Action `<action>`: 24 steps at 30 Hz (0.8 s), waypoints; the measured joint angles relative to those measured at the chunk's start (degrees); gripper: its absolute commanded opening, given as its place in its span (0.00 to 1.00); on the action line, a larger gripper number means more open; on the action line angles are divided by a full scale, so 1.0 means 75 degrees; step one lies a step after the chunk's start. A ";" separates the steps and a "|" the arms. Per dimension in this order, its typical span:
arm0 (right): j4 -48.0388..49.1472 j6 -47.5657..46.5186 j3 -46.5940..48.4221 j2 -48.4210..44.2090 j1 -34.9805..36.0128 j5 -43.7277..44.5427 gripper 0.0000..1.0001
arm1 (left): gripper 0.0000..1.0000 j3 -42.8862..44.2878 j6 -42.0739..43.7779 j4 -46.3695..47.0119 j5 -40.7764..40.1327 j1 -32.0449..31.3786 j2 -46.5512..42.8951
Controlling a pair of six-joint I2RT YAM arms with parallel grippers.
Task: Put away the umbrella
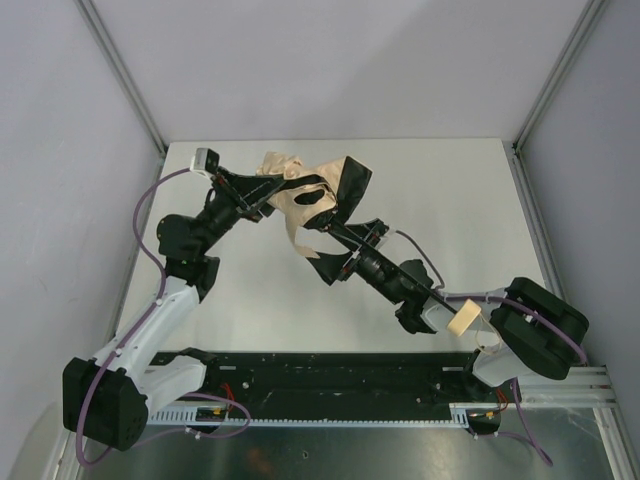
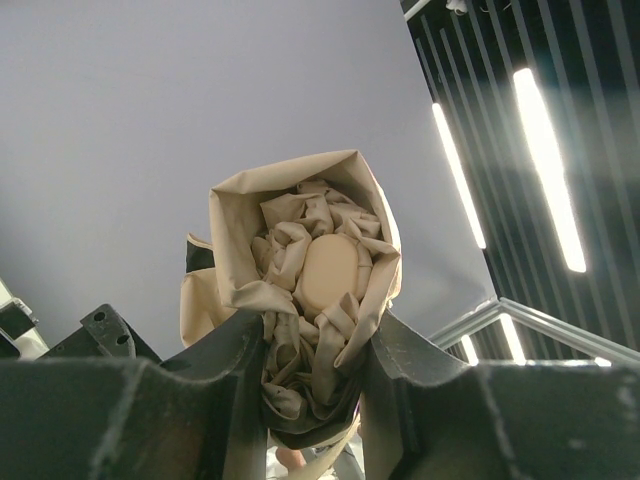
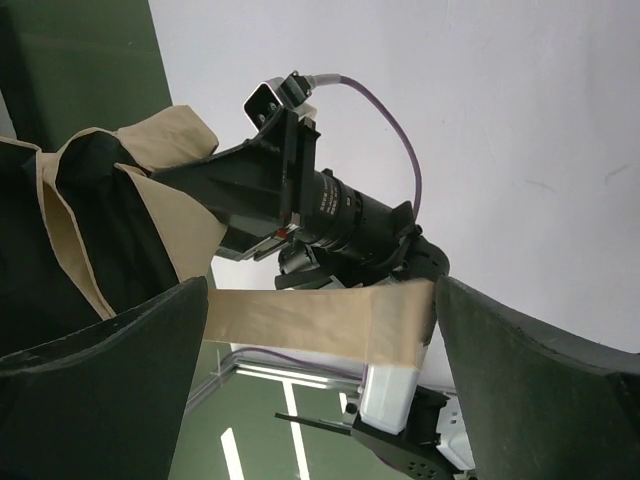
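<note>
The umbrella (image 1: 312,200) is half folded, beige fabric with a black inner side, held above the table's middle back. Its thin black shaft runs down-right to the tan handle (image 1: 463,318) beside my right arm's wrist. My left gripper (image 1: 262,198) is shut on the bunched canopy fabric (image 2: 310,330); a smooth tan cap (image 2: 330,275) shows amid the folds. My right gripper (image 1: 345,247) is wide open under the canopy. A flat beige strap (image 3: 310,322) stretches across the gap between its fingers (image 3: 110,370), touching the right one.
White tabletop (image 1: 440,200) with grey walls on three sides and aluminium posts (image 1: 120,70) at the back corners. A black rail (image 1: 330,375) runs along the near edge by the arm bases. My left arm's camera (image 3: 285,165) is close in front of my right gripper.
</note>
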 measured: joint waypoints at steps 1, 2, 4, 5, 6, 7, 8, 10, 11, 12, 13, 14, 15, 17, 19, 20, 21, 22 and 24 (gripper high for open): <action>-0.0003 -0.0041 0.0000 0.0000 0.0000 0.0000 1.00 | 0.00 0.0000 0.0000 0.0000 -0.0009 0.0000 0.0000; -0.0015 -0.0096 0.0003 0.0000 -0.0003 -0.0003 1.00 | 0.00 0.0000 0.0003 0.0000 -0.0015 0.0000 0.0000; -0.0015 -0.0201 0.0003 0.0000 -0.0079 -0.0105 0.99 | 0.00 0.0003 0.0009 0.0000 -0.0017 0.0000 0.0003; -0.0009 -0.0251 0.0003 0.0000 -0.0160 -0.0172 0.99 | 0.00 0.0003 0.0015 0.0003 -0.0017 0.0000 0.0012; 0.0000 -0.0309 0.0003 0.0000 -0.0268 -0.0219 0.99 | 0.00 0.0003 0.0017 0.0006 -0.0017 0.0000 0.0023; 0.0006 -0.0373 0.0003 0.0000 -0.0361 -0.0262 0.99 | 0.00 0.0006 0.0023 0.0006 -0.0017 0.0000 0.0050; 0.0012 -0.0423 0.0006 0.0000 -0.0437 -0.0289 0.99 | 0.00 0.0009 0.0026 0.0006 -0.0026 0.0000 0.0073; 0.0009 -0.0484 0.0041 0.0006 -0.0478 -0.0309 0.99 | 0.00 0.0029 0.0052 0.0009 -0.0047 0.0000 0.0163; 0.0009 -0.0490 0.0090 0.0020 -0.0431 -0.0341 0.99 | 0.00 0.0055 0.0082 0.0006 -0.0061 0.0000 0.0216; 0.0015 -0.0495 0.0146 0.0047 -0.0364 -0.0367 0.97 | 0.00 0.0085 0.0087 0.0003 -0.0070 0.0000 0.0265; 0.0017 -0.0495 0.0195 0.0082 -0.0283 -0.0393 0.95 | 0.00 0.0111 0.0090 0.0003 -0.0079 0.0000 0.0306; 0.0038 -0.0490 0.0233 0.0122 -0.0195 -0.0405 0.93 | 0.00 0.0137 0.0093 0.0003 -0.0087 0.0000 0.0329; 0.0058 -0.0493 0.0254 0.0166 -0.0131 -0.0405 0.90 | 0.00 0.0152 0.0093 0.0003 -0.0090 0.0000 0.0344; 0.0105 -0.0472 0.0274 0.0309 0.0015 -0.0399 0.85 | 0.00 0.0189 0.0093 0.0006 -0.0093 0.0000 0.0356; 0.0111 -0.0417 0.0277 0.0495 0.0122 -0.0391 0.84 | 0.00 0.0198 0.0096 0.0012 -0.0096 0.0000 0.0356; 0.0102 -0.0391 0.0289 0.0597 0.0157 -0.0388 0.85 | 0.00 0.0198 0.0096 0.0015 -0.0096 0.0000 0.0356; 0.0093 -0.0361 0.0297 0.0673 0.0175 -0.0388 0.85 | 0.00 0.0198 0.0096 0.0012 -0.0096 0.0000 0.0356; 0.0067 -0.0332 0.0315 0.0758 0.0195 -0.0382 0.85 | 0.00 0.0201 0.0096 0.0012 -0.0108 0.0000 0.0356; 0.0064 -0.0300 0.0332 0.0816 0.0219 -0.0373 0.83 | 0.00 0.0210 0.0096 0.0012 -0.0134 0.0006 0.0356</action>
